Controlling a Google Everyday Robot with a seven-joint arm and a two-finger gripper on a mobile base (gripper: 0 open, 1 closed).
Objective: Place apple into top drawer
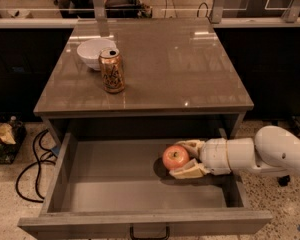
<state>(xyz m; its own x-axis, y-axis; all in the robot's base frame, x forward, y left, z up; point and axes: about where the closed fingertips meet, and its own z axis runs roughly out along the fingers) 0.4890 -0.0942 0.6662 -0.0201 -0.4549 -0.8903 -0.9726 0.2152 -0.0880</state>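
The red-orange apple [176, 157] sits between the fingers of my gripper [186, 158], low inside the open top drawer [115, 184], at the right of its middle. The gripper reaches in from the right on a white arm, and its cream fingers [189, 171] close around the apple from behind and below. The apple is at or just above the drawer floor; I cannot tell if it touches. The drawer is pulled fully out, with its dark handle [149, 232] at the front edge.
A gold drink can [111, 70] and a white bowl [93, 52] stand on the cabinet top at the back left. Cables and a bag of clutter [2, 136] lie on the floor to the left. The left half of the drawer floor is bare.
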